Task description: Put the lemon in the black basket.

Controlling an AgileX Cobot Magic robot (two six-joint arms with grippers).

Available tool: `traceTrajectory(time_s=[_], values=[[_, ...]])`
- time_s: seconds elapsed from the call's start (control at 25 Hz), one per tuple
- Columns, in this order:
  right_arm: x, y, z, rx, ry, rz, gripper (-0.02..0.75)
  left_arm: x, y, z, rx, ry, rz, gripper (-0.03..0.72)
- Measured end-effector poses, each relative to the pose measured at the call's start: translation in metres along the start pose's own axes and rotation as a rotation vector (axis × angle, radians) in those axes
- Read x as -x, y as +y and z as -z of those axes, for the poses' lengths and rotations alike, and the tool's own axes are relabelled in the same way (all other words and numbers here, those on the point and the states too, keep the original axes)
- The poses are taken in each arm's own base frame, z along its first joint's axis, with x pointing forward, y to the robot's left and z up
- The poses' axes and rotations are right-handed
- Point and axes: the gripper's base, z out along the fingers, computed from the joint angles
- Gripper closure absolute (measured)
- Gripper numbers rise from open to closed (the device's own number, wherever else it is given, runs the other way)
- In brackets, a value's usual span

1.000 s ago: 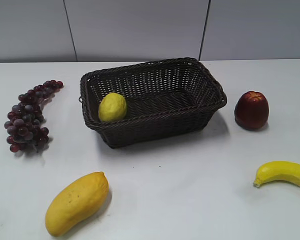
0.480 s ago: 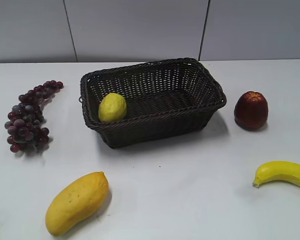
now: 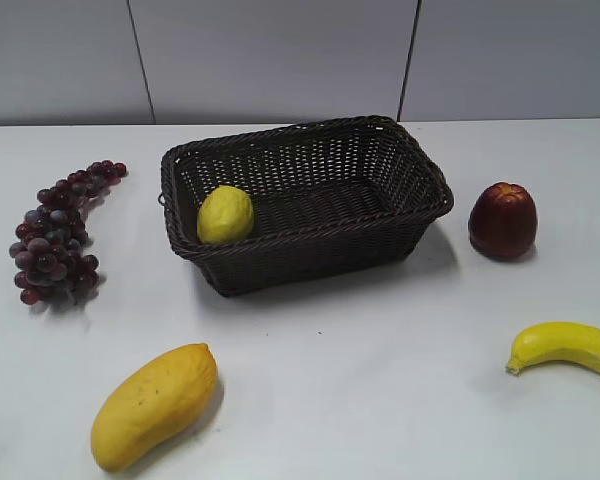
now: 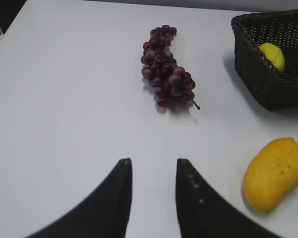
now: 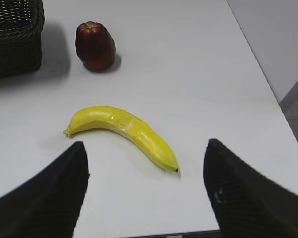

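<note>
The lemon (image 3: 225, 214) lies inside the black basket (image 3: 310, 255), against its left wall. It also shows in the left wrist view (image 4: 272, 55) inside the basket (image 4: 268, 84). No gripper appears in the exterior view. My left gripper (image 4: 153, 161) is open and empty above bare table, well away from the basket. My right gripper (image 5: 145, 144) is wide open and empty, hovering near the banana; the basket's corner (image 5: 15, 39) shows at the top left of that view.
A bunch of dark red grapes (image 3: 58, 235) lies left of the basket. A mango (image 3: 152, 405) lies at the front left. A dark red apple (image 3: 502, 220) stands right of the basket. A banana (image 3: 565, 347) lies front right, near the table's right edge (image 5: 268, 99).
</note>
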Motion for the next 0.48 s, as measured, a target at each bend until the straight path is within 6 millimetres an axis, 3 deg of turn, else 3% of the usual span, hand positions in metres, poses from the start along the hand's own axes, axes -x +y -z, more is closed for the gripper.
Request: traceTrajectory(time_s=[0.48], values=[[0.0,0.0,0.0,0.0,0.0,-0.001,0.152,0.0,0.0,0.0,0.0,0.0,0.0,0.449]])
